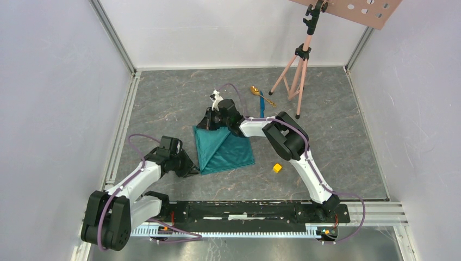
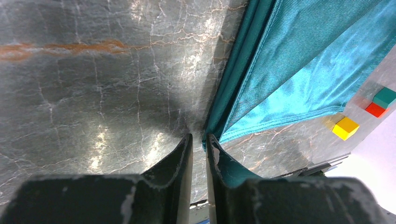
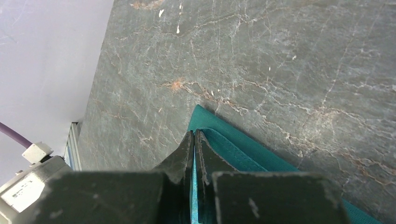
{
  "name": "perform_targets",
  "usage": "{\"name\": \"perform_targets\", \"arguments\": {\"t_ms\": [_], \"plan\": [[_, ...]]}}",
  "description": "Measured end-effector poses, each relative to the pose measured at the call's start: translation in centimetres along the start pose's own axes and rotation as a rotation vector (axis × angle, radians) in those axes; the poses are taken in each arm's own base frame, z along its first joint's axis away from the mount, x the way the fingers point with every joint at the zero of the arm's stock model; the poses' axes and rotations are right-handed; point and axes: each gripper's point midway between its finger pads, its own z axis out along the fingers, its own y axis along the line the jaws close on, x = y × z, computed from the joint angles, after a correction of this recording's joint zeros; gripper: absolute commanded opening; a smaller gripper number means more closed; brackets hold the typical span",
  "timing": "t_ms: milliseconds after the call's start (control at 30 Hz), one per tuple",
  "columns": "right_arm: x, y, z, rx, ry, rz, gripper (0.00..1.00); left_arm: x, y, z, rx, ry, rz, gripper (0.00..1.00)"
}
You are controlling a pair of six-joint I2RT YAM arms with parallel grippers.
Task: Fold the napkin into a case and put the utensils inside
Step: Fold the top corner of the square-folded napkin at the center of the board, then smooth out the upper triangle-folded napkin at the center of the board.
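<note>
The teal-green napkin [image 1: 225,150] lies partly folded on the table, one flap turned over on a diagonal. My right gripper [image 1: 208,124] is at its far left corner and is shut on the napkin [image 3: 243,154], with a strip of cloth showing between the pressed jaws [image 3: 194,132]. My left gripper [image 1: 191,172] sits low at the near left corner. Its jaws [image 2: 199,136] stand a narrow gap apart with bare table showing through, and the napkin [image 2: 289,70] corner touches the right fingertip [image 2: 214,142]. The gold spoon [image 1: 254,89] and blue knife [image 1: 261,103] lie beyond the napkin.
A yellow cube [image 1: 277,168] sits right of the napkin. In the left wrist view, yellow [image 2: 345,128], red [image 2: 375,109] and teal [image 2: 385,96] cubes lie past the cloth. A pink tripod [image 1: 296,76] stands at the back right. White walls enclose the table.
</note>
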Motion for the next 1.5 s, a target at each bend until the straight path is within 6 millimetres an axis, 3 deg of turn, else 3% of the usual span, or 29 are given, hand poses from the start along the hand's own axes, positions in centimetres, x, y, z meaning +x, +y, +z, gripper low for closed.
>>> {"name": "perform_targets", "arguments": {"t_ms": [233, 367, 600, 767, 867, 1000, 1067, 1167, 1233, 1333, 1500], "plan": [[0.4, -0.3, 0.2, -0.001, 0.011, 0.003, 0.11, 0.0, 0.0, -0.1, 0.002, -0.003, 0.001, 0.23], [0.1, 0.0, 0.4, -0.009, 0.011, -0.002, 0.23, 0.0, 0.0, -0.1, 0.002, -0.003, 0.001, 0.23], [-1.7, 1.9, 0.7, -0.050, -0.004, -0.024, 0.46, -0.1, -0.2, -0.2, 0.008, -0.010, 0.002, 0.24], [-4.7, 3.9, 0.3, -0.096, -0.010, -0.077, 0.60, -0.4, -0.4, -0.9, 0.016, -0.048, -0.011, 0.32], [-6.7, 4.3, -1.7, -0.118, -0.006, -0.114, 0.66, -0.9, -0.7, -1.9, 0.037, -0.104, -0.017, 0.42], [-10.1, 2.4, -7.5, -0.084, -0.030, -0.166, 0.77, -1.7, -1.4, -3.5, 0.075, -0.184, -0.029, 0.57], [-10.7, 0.9, -10.6, -0.054, -0.044, -0.171, 0.80, -2.2, -1.9, -4.2, 0.083, -0.214, -0.026, 0.67], [-10.9, -2.3, -14.6, -0.007, -0.067, -0.161, 0.83, -3.6, -3.8, -5.2, 0.104, -0.234, -0.018, 0.73], [-10.2, -3.9, -15.3, 0.008, -0.057, -0.147, 0.83, -5.3, -6.2, -5.4, 0.122, -0.226, -0.010, 0.73], [-8.1, -4.9, -15.4, 0.001, -0.014, -0.115, 0.82, -7.9, -9.6, -4.7, 0.147, -0.197, 0.025, 0.71], [-6.6, -5.0, -14.6, -0.048, 0.014, -0.077, 0.78, -12.4, -13.6, -0.4, 0.150, -0.138, 0.077, 0.68]]}}
